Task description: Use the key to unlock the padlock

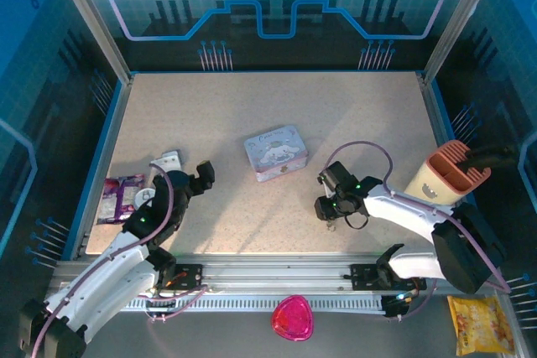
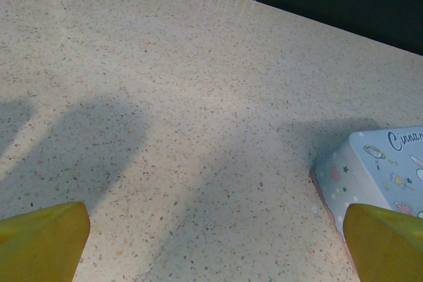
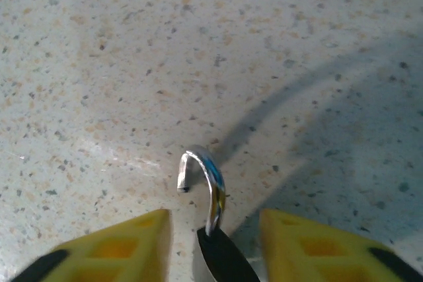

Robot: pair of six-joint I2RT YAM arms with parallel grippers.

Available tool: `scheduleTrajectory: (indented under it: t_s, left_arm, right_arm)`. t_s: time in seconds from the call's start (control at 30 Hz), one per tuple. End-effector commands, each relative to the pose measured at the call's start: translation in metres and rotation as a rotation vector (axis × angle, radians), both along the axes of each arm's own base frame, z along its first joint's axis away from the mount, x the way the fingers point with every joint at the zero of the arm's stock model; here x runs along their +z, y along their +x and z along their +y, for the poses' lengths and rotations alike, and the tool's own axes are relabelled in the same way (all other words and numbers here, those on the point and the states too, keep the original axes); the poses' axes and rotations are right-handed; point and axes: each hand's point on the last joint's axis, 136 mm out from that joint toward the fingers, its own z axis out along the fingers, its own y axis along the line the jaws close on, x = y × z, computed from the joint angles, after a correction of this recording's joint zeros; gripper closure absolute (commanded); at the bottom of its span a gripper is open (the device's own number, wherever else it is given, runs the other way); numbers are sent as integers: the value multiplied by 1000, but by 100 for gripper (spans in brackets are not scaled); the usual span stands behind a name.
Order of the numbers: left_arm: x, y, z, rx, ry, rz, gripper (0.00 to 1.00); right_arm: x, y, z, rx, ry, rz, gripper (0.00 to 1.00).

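One padlock [image 3: 211, 226] is seen between the fingers of the right gripper [image 3: 213, 219]; whether it is squeezed cannot be told. The left gripper [image 2: 215, 229] is spread wide.

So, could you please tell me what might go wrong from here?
The tiny dark padlock with silvery shackle sits between the right gripper's yellow fingers without an evident firm grip; it may twist or slip. The open left gripper sits beside the pale blue cartoon-printed tin and might nudge it.
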Motion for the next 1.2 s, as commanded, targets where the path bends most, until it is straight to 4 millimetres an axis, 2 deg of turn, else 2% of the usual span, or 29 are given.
scheduleTrajectory:
  t_s: [0.0,0.17,0.4,0.53,0.57,0.73,0.87,1.03,1.17]
  left_arm:
    - [2,1,8,36,13,-29,1]
    - [2,1,11,52,15,-34,1]
    - [6,4,12,59,23,-62,1]
    - [14,7,10,46,43,-97,1]
    - [15,8,12,55,48,-106,1]
    - [25,12,12,36,94,-198,1]
    - [36,11,15,50,100,-273,1]
    - [51,14,21,79,167,-374,1]
    - [49,23,22,80,306,-336,1]
  right_arm:
    - [17,7,-8,-26,-25,-46,45]
    - [35,10,-15,-35,-36,-96,24]
    - [73,20,-16,-17,-4,-212,18]
    - [107,31,-19,-11,11,-343,7]
    - [115,34,-21,-18,7,-377,1]
    - [157,47,-33,-25,-11,-574,0]
    - [178,52,-36,3,-8,-702,0]
    - [185,57,-38,46,-5,-888,0]
    - [183,60,-42,55,-22,-1036,0]
